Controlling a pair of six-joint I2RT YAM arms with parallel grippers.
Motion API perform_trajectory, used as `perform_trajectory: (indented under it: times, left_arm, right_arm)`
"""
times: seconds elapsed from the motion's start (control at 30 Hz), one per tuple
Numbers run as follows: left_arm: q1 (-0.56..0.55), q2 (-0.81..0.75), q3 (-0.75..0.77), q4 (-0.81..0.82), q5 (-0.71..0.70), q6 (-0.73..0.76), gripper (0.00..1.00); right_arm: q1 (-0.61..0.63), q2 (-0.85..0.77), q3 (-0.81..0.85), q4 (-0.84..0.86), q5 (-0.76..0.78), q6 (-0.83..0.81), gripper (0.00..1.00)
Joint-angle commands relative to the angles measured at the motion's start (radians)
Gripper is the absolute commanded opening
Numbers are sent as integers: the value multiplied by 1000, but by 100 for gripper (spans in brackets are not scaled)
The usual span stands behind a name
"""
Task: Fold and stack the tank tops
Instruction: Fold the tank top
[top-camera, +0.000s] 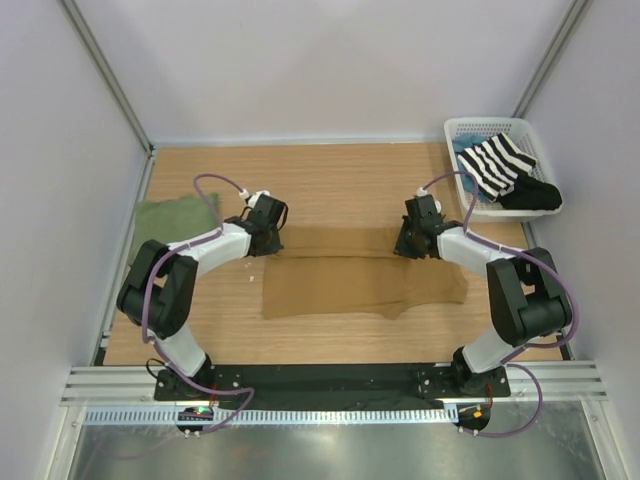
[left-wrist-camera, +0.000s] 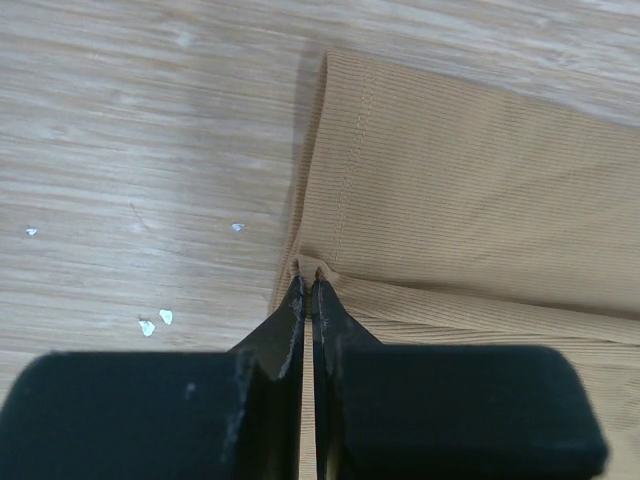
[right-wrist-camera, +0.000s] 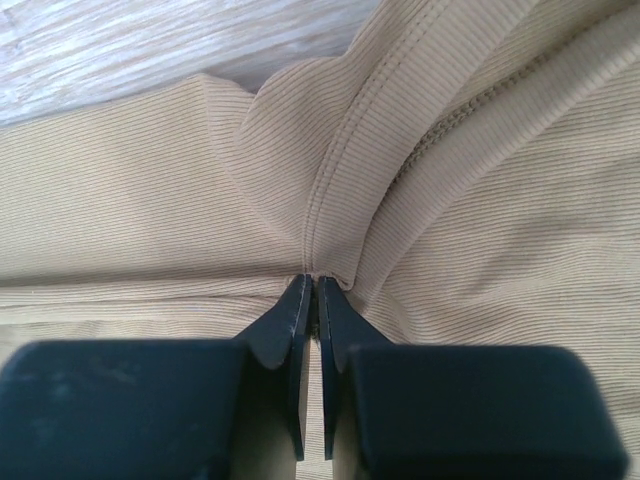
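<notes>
Top external: wood table (top-camera: 330, 175), white walls (top-camera: 320, 60)

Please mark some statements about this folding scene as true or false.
1. The left gripper is shut on an edge of the tan tank top. True.
2. The right gripper hangs open above bare wood. False: it too is pinched shut on the tan tank top.
3. The green tank top lies in the basket. False: it lies on the table near its left edge, apart from the tan one.
4. The striped garment is in the basket, with a black garment draped over its near rim. True.
</notes>
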Motion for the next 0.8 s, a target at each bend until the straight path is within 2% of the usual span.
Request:
perform_trajectory:
  times: [0.0,0.13,0.2,0.43,0.63,0.77]
  left_arm:
    - [0,-43,-17,41,-72,-27,2]
    - [-6,-80,-70,69,-90,-42,11]
    - [-6,-109,-89,95,-83,-45,24]
    - [-6,-190,-118,93,-98,-50,28]
    - [-6,-255,-103,90,-80,-55,28]
    - [-6,-209,-51,70,-6,-58,28]
  right_arm:
    - [15,-57,-24,44,67,29,13]
    - [33,-86,-62,62,94,54,17]
    - [38,-104,-75,65,119,60,21]
    - [44,-183,-101,50,183,60,31]
    - [45,-215,-66,39,194,49,32]
    - [45,-169,-10,27,154,38,31]
